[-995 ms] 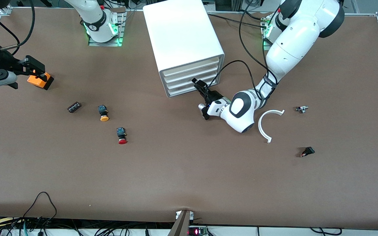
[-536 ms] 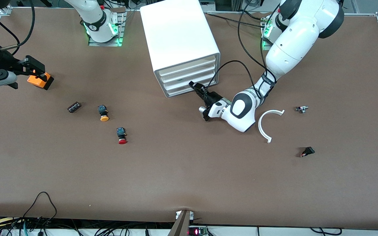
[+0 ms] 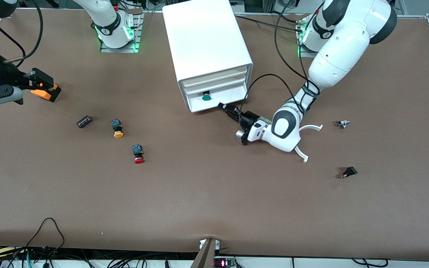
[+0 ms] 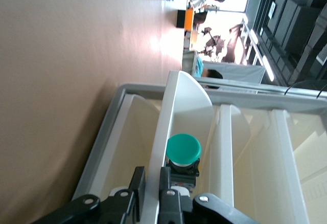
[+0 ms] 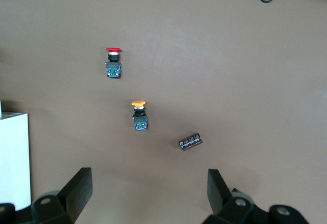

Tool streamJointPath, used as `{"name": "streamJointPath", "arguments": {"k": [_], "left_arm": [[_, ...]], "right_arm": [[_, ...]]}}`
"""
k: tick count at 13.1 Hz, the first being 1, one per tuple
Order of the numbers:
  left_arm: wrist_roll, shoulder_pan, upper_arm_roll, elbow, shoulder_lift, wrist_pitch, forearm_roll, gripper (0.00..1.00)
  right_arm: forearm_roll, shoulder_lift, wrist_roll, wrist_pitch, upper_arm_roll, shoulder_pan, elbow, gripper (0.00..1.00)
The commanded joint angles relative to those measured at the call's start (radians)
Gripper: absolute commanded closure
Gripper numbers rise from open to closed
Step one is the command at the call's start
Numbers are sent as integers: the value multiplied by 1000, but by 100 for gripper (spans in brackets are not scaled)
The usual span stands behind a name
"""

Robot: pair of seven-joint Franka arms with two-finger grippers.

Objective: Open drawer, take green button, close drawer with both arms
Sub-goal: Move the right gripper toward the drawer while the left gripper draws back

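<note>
The white cabinet (image 3: 207, 41) stands at the middle of the table's robot side. One low drawer (image 3: 220, 102) is pulled out. The green-capped button (image 3: 206, 98) lies in it. My left gripper (image 3: 225, 108) is shut on the drawer's front wall. In the left wrist view my left gripper (image 4: 152, 183) pinches that wall (image 4: 173, 106), with the button (image 4: 183, 150) just inside it. My right gripper (image 3: 40, 81) is open and empty, up over the right arm's end of the table. In the right wrist view its fingers (image 5: 82, 183) stand wide apart over bare table.
A yellow-orange-capped button (image 3: 117, 128), a red-capped button (image 3: 138, 154) and a small dark part (image 3: 84, 121) lie toward the right arm's end. An orange block (image 3: 47, 93) lies under my right gripper. A white curved piece (image 3: 313, 127) and two small parts (image 3: 342, 124) (image 3: 349, 172) lie by the left arm.
My left gripper has pulled the drawer out toward the front camera, and the green button has come into view. The cabinet shifted a little. My right arm has barely moved.
</note>
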Motion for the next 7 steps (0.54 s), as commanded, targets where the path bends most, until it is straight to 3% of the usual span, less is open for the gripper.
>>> {"name": "streamJointPath", "arguments": {"k": [1, 7], "left_arm": [[-17, 27, -4, -20, -9, 74, -71, 97], [-17, 61, -1, -7, -20, 180, -113, 93]], "right_arm": [[12, 24, 18, -13, 9, 2, 44, 0], [17, 58, 6, -17, 9, 64, 47, 0]]}}
